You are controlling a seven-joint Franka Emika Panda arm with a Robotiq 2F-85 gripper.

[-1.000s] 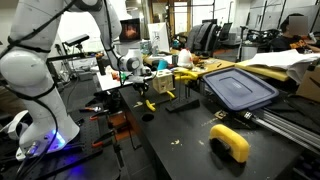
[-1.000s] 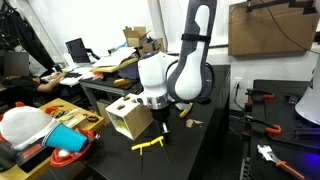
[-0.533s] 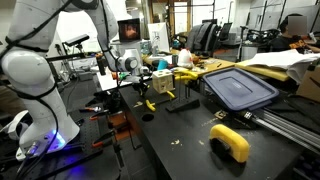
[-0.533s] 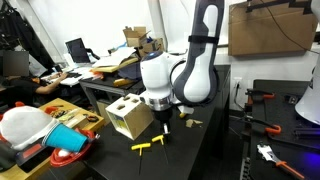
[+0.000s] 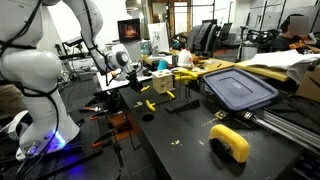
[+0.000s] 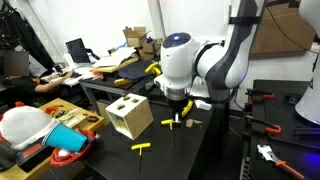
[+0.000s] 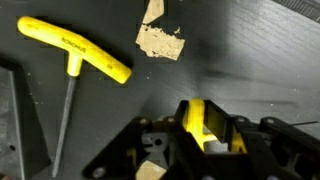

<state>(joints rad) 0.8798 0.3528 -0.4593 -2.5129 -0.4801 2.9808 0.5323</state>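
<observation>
My gripper (image 7: 205,135) is shut on the yellow handle of a T-handle hex key (image 7: 204,122) and holds it above the black table (image 7: 250,60). In both exterior views the gripper (image 6: 177,104) (image 5: 135,76) hangs over the table with the held key (image 6: 178,122) just below it. A second yellow T-handle hex key (image 7: 75,60) lies flat on the table, apart from the gripper; it also shows in both exterior views (image 6: 142,147) (image 5: 148,105). A torn scrap of tan paper (image 7: 160,40) lies close by.
A wooden box with round and square holes (image 6: 130,115) stands on the table beside the gripper. A dark blue bin lid (image 5: 238,88) and a yellow curved object (image 5: 230,141) lie farther along the table. Red-handled tools (image 6: 262,98) lie on a neighbouring surface.
My gripper has risen and swung away from the wooden box, carrying one yellow hex key with it. The other hex key stays on the table.
</observation>
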